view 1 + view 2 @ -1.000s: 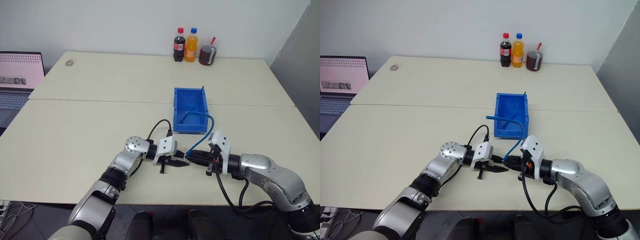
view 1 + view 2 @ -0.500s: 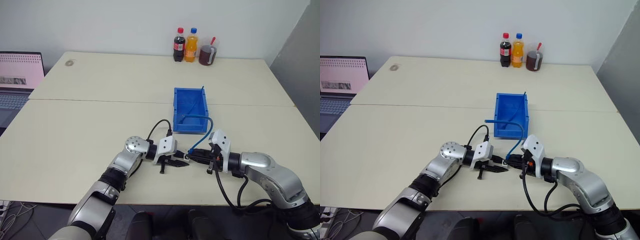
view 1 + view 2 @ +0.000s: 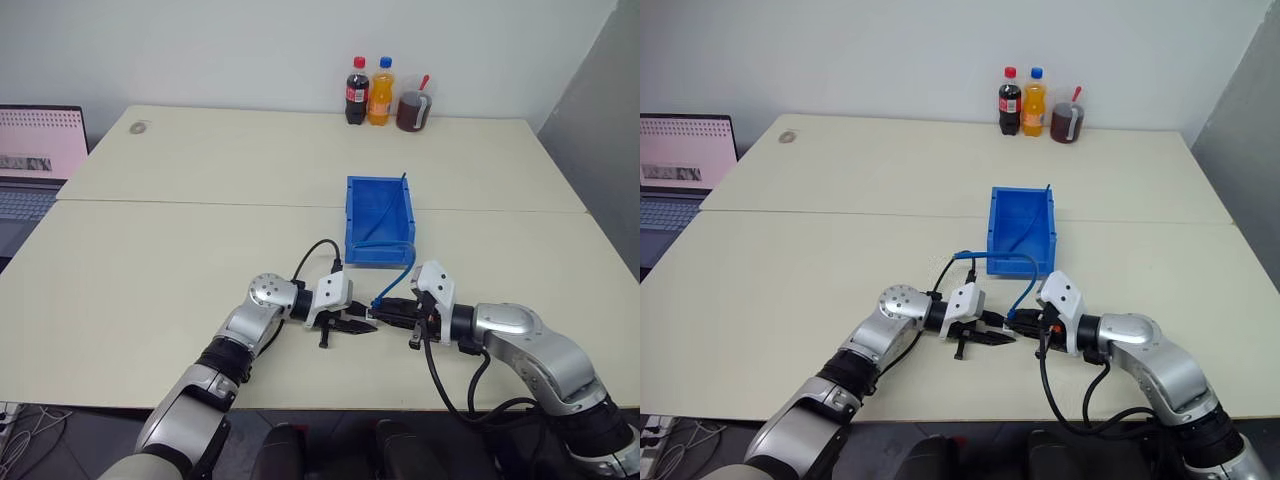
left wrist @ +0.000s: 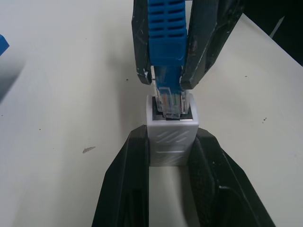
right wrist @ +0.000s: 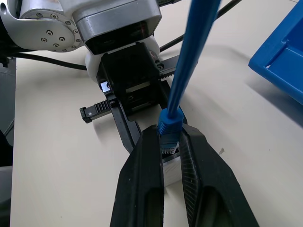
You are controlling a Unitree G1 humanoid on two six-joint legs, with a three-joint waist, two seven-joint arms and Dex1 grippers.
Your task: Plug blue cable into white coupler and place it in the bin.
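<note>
My left gripper [image 4: 171, 144] is shut on the white coupler [image 4: 171, 135], a small boxy block held just above the table near its front edge. Facing it, my right gripper [image 4: 165, 81] is shut on the plug of the blue cable [image 4: 166, 38]. The plug's clear tip sits in the coupler's socket. From the plug the blue cable [image 5: 191, 56] rises between my right fingertips [image 5: 151, 142] and curves back over the near wall of the bin [image 3: 352, 225]. The blue bin stands just beyond both grippers with another blue cable inside it.
A cola bottle [image 3: 356, 100], an orange bottle [image 3: 379, 100] and a dark jug [image 3: 410, 110] stand at the table's far edge. A laptop [image 3: 35, 150] sits off the far left corner. A small round object [image 3: 138, 127] lies at the back left.
My right gripper has rolled a little with the plug in it. The cable's loop has swung down toward the bin's near wall. Both hands stay where they were.
</note>
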